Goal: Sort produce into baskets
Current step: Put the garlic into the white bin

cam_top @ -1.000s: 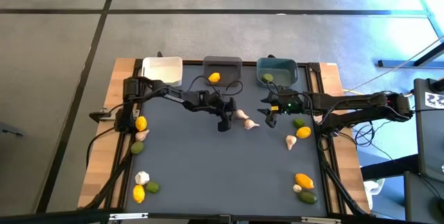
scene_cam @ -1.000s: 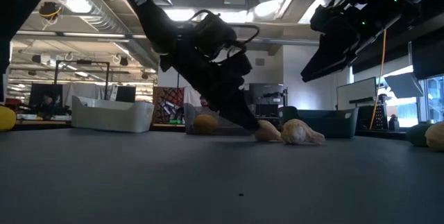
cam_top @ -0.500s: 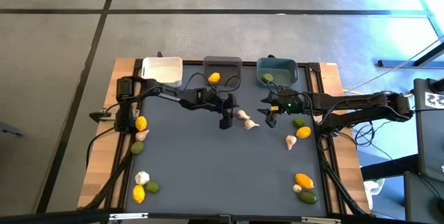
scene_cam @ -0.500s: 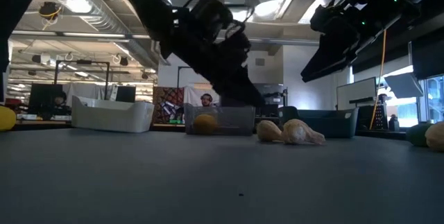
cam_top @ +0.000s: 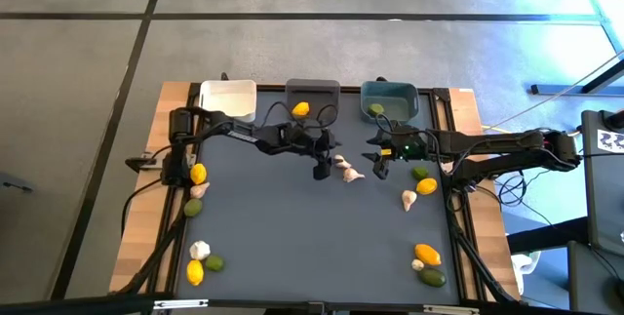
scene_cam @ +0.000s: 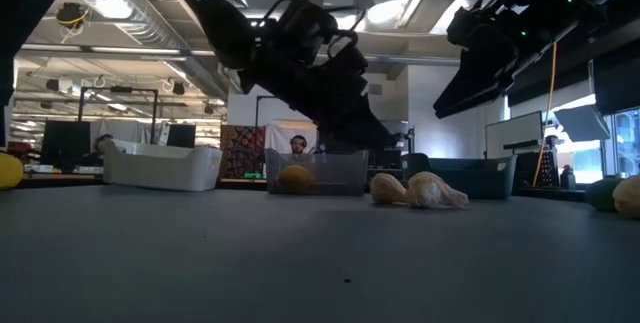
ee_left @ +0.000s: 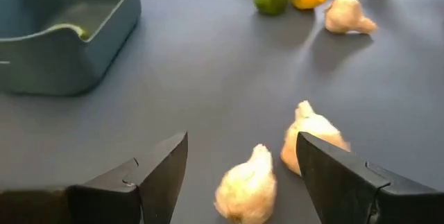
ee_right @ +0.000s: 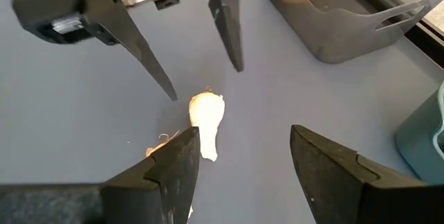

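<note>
High view, read from nine o'clock across to three: the white basket (cam_top: 227,98), the dark grey basket (cam_top: 312,97) with one lemon (cam_top: 301,109) in it, and the teal basket (cam_top: 389,99) with a lime (cam_top: 376,110) stand in a row along the twelve o'clock edge of the table. Loose lemons, limes and garlic lie in clusters at the nine, seven, three and five o'clock parts of the mat.

Just below the grey basket, the left gripper (cam_top: 320,166) hangs above the mat with its fingers spread wide and nothing between them. Two garlic bulbs (cam_top: 346,168) lie side by side at its three o'clock, pale, papery, each with a pointed stem tip; in the left wrist view only the nearer garlic bulb sits between the open fingers, the other partly behind the right finger.

Farther toward three o'clock, the right gripper (cam_top: 379,167) hovers beside the same bulbs, fingers apart and empty.

To do this pick well, I judge the left gripper should centre on one bulb only, come straight down, and close on the round body, not the thin stem; the two bulbs lie close enough that a finger could knock the other away.
</note>
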Controlling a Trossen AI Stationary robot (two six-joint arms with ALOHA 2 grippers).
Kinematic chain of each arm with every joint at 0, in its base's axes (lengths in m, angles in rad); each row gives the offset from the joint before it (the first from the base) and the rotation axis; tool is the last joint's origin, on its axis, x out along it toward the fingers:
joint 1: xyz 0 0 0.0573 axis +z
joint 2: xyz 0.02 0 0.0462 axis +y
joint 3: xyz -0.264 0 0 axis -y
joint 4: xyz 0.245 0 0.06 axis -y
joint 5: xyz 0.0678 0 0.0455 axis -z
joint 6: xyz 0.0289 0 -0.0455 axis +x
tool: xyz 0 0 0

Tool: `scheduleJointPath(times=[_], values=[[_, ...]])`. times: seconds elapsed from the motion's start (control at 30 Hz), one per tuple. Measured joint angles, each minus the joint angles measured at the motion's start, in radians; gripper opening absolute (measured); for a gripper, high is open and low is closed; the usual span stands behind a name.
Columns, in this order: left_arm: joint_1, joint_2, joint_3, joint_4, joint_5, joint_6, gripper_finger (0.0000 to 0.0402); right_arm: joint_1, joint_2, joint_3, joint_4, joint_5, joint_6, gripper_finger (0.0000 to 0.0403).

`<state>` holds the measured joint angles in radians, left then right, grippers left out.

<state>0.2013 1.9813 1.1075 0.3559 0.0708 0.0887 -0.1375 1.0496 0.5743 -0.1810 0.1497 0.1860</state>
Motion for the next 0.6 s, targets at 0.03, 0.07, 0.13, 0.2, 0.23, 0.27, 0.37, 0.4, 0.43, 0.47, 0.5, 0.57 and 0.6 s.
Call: scheduleJointPath(times=[0.03,0.07,0.13,0.2,0.23,0.27,0.37,0.4,0.43,0.47,0.5,0.57,0.6], values=[[0.001,0.003,0.003,-0.004,0.0,0.005,0.0265,0.0,0.0,0.0,0.0,0.0,0.0,0.0222],[0.001,0.016,0.014,0.003,0.0,0.015,0.0264,0.0,0.0,0.0,0.001,0.0,0.0,0.0222],[0.001,0.025,0.023,0.0,0.001,0.026,0.0261,0.0,0.0,0.0,0.001,0.0,0.0,0.0222],[0.004,0.052,0.04,0.001,0.003,0.041,0.026,0.0,0.001,0.001,0.005,0.0,0.0,0.0222],[0.004,0.065,0.044,0.007,0.004,0.048,0.0259,0.0,0.001,0.002,0.003,0.0,0.0,0.0222],[0.004,0.076,0.044,-0.001,0.004,0.055,0.0259,0.0,0.001,0.002,0.0,0.0,0.0,0.0222],[0.004,0.106,0.051,-0.015,0.006,0.077,0.0259,0.0,0.002,0.001,-0.008,0.0,0.0,0.0222],[0.004,0.108,0.051,-0.032,0.018,0.078,0.0259,0.0,0.002,0.001,-0.005,0.001,0.0,0.0222],[0.005,0.114,0.051,-0.033,0.031,0.078,0.0259,0.0,0.002,0.001,-0.004,0.001,0.0,0.0222],[0.004,0.119,0.053,-0.037,0.041,0.077,0.0259,0.0,0.002,0.001,-0.004,0.004,0.0,0.0222],[0.004,0.122,0.053,-0.056,0.046,0.077,0.0258,0.0,0.002,0.001,-0.003,0.013,-0.001,0.0222],[0.006,0.129,0.051,-0.084,0.049,0.079,0.0258,0.0,0.002,0.001,-0.002,0.032,-0.002,0.0222],[0.008,0.134,0.051,-0.078,0.051,0.081,0.0258,0.0,0.002,0.001,-0.003,0.042,-0.002,0.0222]])
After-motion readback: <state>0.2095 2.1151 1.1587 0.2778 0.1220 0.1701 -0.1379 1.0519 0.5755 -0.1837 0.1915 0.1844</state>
